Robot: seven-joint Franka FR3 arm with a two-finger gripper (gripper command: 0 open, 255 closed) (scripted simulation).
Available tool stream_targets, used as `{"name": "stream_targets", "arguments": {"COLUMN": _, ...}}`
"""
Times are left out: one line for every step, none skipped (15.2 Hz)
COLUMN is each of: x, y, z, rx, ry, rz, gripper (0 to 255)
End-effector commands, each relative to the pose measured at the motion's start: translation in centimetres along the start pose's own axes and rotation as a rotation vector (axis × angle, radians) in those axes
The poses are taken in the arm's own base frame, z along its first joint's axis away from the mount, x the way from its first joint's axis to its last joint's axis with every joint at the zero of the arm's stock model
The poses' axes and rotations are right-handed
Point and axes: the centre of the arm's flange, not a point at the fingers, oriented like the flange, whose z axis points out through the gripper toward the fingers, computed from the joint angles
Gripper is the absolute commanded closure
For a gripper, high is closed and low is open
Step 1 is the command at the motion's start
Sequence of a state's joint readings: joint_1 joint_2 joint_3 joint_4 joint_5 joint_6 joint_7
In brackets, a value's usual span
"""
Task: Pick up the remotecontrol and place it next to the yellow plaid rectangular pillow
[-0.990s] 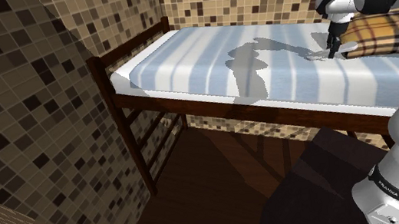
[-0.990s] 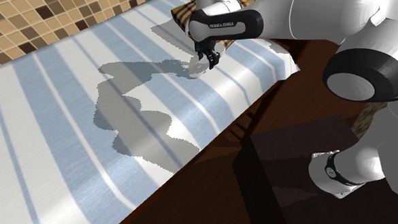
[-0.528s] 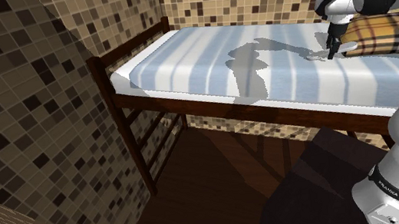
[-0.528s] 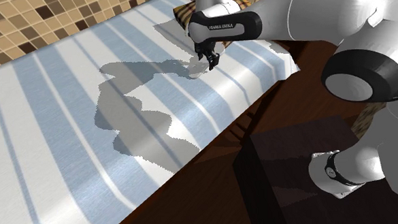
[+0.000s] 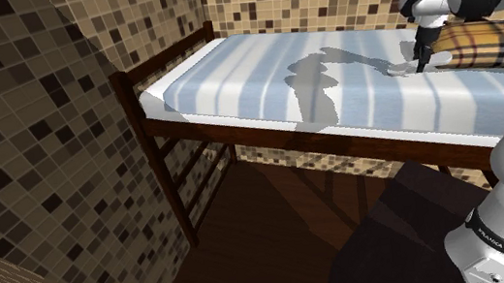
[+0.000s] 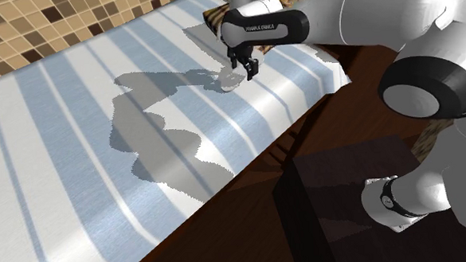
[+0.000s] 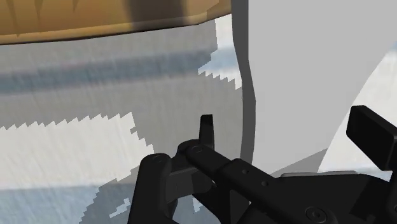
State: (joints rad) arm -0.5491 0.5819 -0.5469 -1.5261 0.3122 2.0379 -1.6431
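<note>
Evidently the pale grey remotecontrol point(image 7: 299, 76) lies on the striped bed point(image 5: 262, 76) at the shoulder view's right, just beside the yellow plaid pillow point(image 5: 478, 42), with my tool point(image 7: 289, 124) released, fingers apart on either side of it. I judge the placing done, so I would lift straight up, fingers spread, lest a tip drag it away.
</note>
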Motion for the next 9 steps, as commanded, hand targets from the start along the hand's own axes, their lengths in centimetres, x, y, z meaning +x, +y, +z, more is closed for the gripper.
{"name": "stream_targets", "arguments": {"x": 0.2, "y": 0.0, "z": -2.5, "rx": 0.000, "ry": 0.000, "rz": 0.000, "gripper": 0}}
{"name": "stream_targets", "arguments": {"x": 0.2, "y": 0.0, "z": -3.6, "rx": 0.000, "ry": 0.000, "rz": 0.000, "gripper": 0}}
{"name": "stream_targets", "arguments": {"x": 0.2, "y": 0.0, "z": -3.6, "rx": 0.000, "ry": 0.000, "rz": 0.000, "gripper": 0}}
{"name": "stream_targets", "arguments": {"x": 0.2, "y": 0.0, "z": -3.6, "rx": 0.000, "ry": 0.000, "rz": 0.000, "gripper": 0}}
{"name": "stream_targets", "arguments": {"x": 0.2, "y": 0.0, "z": -3.6, "rx": 0.000, "ry": 0.000, "rz": 0.000, "gripper": 0}}
{"name": "stream_targets", "arguments": {"x": 0.2, "y": 0.0, "z": -3.6, "rx": 0.000, "ry": 0.000, "rz": 0.000, "gripper": 0}}
{"name": "stream_targets", "arguments": {"x": 0.2, "y": 0.0, "z": -3.6, "rx": 0.000, "ry": 0.000, "rz": 0.000, "gripper": 0}}
{"name": "stream_targets", "arguments": {"x": 0.2, "y": 0.0, "z": -3.6, "rx": 0.000, "ry": 0.000, "rz": 0.000, "gripper": 0}}
{"name": "stream_targets", "arguments": {"x": 0.2, "y": 0.0, "z": -3.6, "rx": 0.000, "ry": 0.000, "rz": 0.000, "gripper": 0}}
